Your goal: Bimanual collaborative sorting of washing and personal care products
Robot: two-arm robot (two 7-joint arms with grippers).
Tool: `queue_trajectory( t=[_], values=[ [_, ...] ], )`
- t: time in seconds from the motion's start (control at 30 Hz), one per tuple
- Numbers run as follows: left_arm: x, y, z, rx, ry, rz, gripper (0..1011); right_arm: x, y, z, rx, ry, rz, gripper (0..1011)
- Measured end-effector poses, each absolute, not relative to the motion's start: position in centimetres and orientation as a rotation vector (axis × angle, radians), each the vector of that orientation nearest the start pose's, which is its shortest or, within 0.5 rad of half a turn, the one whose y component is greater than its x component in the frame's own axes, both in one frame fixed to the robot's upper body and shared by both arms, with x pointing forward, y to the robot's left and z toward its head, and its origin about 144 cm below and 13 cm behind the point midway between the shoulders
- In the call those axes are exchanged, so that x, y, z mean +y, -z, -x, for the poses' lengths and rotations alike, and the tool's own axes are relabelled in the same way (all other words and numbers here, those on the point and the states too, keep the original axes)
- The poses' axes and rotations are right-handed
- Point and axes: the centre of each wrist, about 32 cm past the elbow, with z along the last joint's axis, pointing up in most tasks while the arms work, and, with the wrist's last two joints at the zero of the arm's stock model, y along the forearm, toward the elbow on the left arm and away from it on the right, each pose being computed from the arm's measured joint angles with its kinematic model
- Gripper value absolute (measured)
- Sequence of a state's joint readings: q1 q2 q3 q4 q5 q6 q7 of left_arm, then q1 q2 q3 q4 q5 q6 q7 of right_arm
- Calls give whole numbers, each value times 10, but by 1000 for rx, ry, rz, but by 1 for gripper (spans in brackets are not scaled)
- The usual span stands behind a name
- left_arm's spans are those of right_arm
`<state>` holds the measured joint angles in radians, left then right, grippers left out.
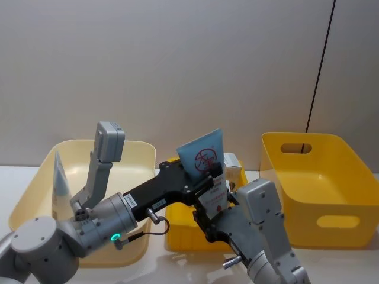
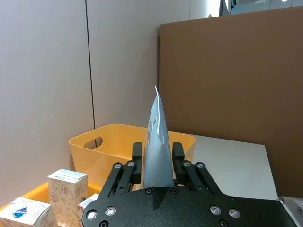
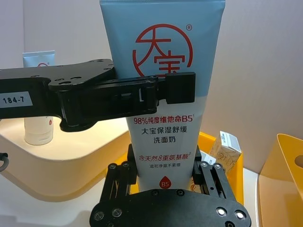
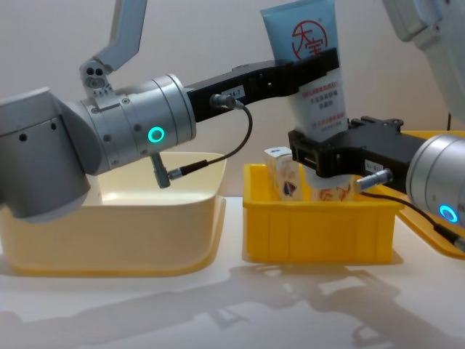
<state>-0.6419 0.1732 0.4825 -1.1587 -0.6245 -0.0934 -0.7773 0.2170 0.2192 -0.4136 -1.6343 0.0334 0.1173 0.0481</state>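
You have the tall light-blue plastic squeeze tube (image 4: pixel 305 33), printed with a red ringed 大宝 logo and "98%纯度维他命B5", "洗面奶", upright above the small yellow plastic tray (image 4: pixel 320 233), the left gripper (image 2: pixel 157 153) pinching its middle and the right gripper (image 3: pixel 165 163) clamped on its lower end.

The left gripper (image 2: pixel 157 160) clamps the tube (image 2: pixel 156 137) edge-on, with a yellow bin (image 2: pixel 124 134) behind the tube and cartons (image 2: pixel 67 190) beside it.

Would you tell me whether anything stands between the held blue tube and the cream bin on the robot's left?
The left gripper and its arm do. The blue tube is above the small yellow tray, higher than the rim of the cream bin. The left gripper and the right gripper both clamp it, so one likely must release first.
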Motion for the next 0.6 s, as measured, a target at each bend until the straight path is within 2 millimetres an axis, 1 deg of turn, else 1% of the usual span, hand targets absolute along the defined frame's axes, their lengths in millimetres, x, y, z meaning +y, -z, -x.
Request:
queue_trajectory(
  t=[0.03,0.13,0.17,0.2,0.23,0.3,0.33,0.37,0.43,0.47,0.5,0.53,0.6],
  values=[
    [165,-1245,-608,-57,-429,290,404,-159,-1211,-490,-254,1130,102,618],
    [165,-1245,-608,-57,-429,290,482,-159,-1211,-490,-254,1132,102,607],
    [165,-1245,-608,-57,-429,290,541,-160,-1211,-490,-254,1137,101,602],
    [165,-1245,-608,-57,-429,290,541,-160,-1211,-490,-253,1140,102,596],
    [165,-1245,-608,-57,-429,290,603,-161,-1211,-490,-253,1143,102,593],
    [165,-1245,-608,-57,-429,290,623,-163,-1211,-491,-252,1164,104,577],
    [165,-1245,-608,-57,-429,290,683,-163,-1211,-491,-252,1164,104,574],
    [165,-1245,-608,-57,-429,290,703,-165,-1211,-491,-252,1176,105,566],
    [165,-1245,-608,-57,-429,290,788,-167,-1212,-492,-253,1191,104,559],
    [165,-1245,-608,-57,-429,290,799,-168,-1212,-492,-253,1198,104,556],
    [165,-1245,-608,-57,-429,290,856,-170,-1212,-493,-255,1211,103,549],
    [165,-1245,-608,-57,-429,290,856,-172,-1213,-493,-256,1223,103,544],
    [165,-1245,-608,-57,-429,290,926,-176,-1214,-495,-261,1249,101,536]
  ],
)
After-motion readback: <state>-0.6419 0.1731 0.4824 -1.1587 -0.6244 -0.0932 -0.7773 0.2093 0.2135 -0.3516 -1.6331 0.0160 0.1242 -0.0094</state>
